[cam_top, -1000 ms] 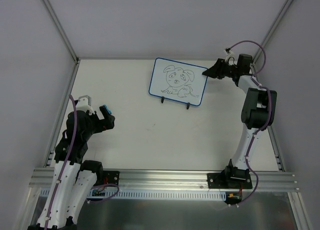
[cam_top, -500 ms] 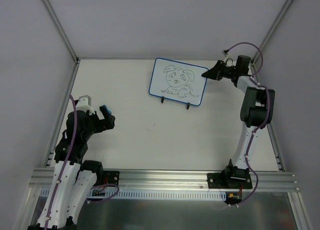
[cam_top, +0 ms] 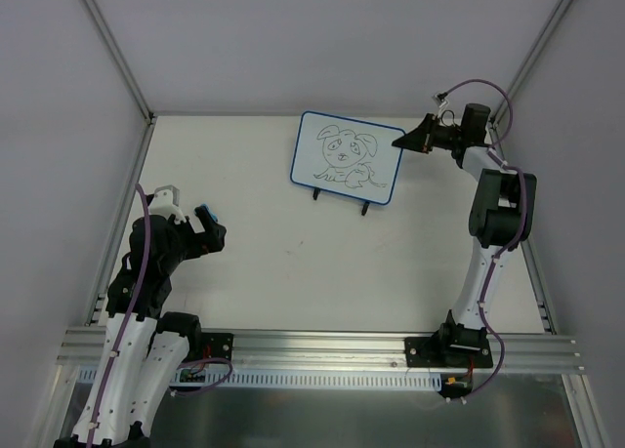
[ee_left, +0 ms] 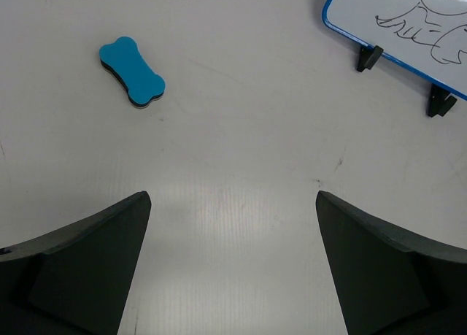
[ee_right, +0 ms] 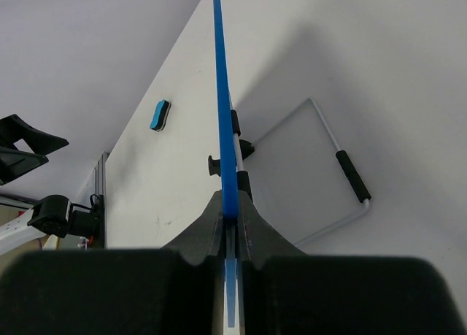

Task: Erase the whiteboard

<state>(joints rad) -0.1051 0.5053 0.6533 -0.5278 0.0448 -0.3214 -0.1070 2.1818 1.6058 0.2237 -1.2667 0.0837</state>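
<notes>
Whiteboard (cam_top: 347, 158) has scooted a hair to the left since a second ago, going by its two black feet (ee_left: 369, 56), and the right wrist has crept up toward the far wall with it. It stands at the far middle of the bench (cam_top: 293, 263), long axis running left to right and a bit skewed, right end nearer the arms. The face with the dog doodle (cam_top: 350, 155) points back toward the arms. Right fingers (cam_top: 402, 143) are clamped on its blue right-hand edge; from the wrist cam you see the frame edge-on between them, with a wire stand (ee_right: 343, 167) behind the board. Left fingers (cam_top: 211, 233) are spread wide apart over bare bench on the left, well away from the board, holding nothing. Blue bone-shaped eraser (ee_left: 132, 71) lies flat just beside them.
</notes>
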